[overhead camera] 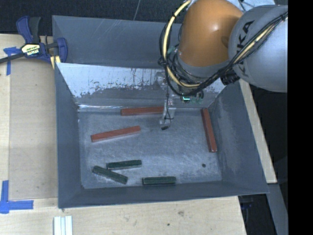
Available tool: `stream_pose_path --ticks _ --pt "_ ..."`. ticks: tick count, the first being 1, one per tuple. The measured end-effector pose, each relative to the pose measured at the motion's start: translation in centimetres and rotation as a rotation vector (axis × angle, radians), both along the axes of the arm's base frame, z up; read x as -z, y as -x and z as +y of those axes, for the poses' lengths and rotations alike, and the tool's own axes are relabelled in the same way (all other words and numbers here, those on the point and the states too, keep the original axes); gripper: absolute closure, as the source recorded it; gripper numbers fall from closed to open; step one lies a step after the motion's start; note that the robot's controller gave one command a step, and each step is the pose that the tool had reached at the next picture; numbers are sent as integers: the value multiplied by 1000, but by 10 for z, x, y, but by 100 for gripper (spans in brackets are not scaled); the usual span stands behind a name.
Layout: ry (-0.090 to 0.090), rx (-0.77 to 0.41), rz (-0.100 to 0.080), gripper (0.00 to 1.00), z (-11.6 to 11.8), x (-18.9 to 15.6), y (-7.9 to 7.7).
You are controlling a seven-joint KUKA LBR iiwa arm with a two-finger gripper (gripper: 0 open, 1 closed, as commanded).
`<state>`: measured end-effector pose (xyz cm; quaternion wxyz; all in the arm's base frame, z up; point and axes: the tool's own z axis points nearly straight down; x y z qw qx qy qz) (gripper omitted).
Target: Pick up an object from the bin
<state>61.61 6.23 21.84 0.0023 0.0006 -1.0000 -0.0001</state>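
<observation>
My gripper hangs below the orange-covered wrist in the upper middle of the bin, its fingertips close together just above the floor with nothing seen between them. A reddish-brown flat stick lies along the back of the floor, its right end right beside the fingers. A second reddish-brown stick lies slanted to the left and a little nearer the front.
A third reddish-brown stick lies along the right wall. Three dark green sticks lie near the front edge of the floor. The arm and its orange cover overhang the back right corner.
</observation>
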Motion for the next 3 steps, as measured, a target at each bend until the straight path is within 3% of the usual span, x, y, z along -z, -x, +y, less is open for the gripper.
stream_pose_path --ticks 1,2,3 --pt "0 1 -9 0 0 -5 -2" --pt "-1 41 -12 0 40 74 -9" --pt "1 55 -2 0 70 81 3"
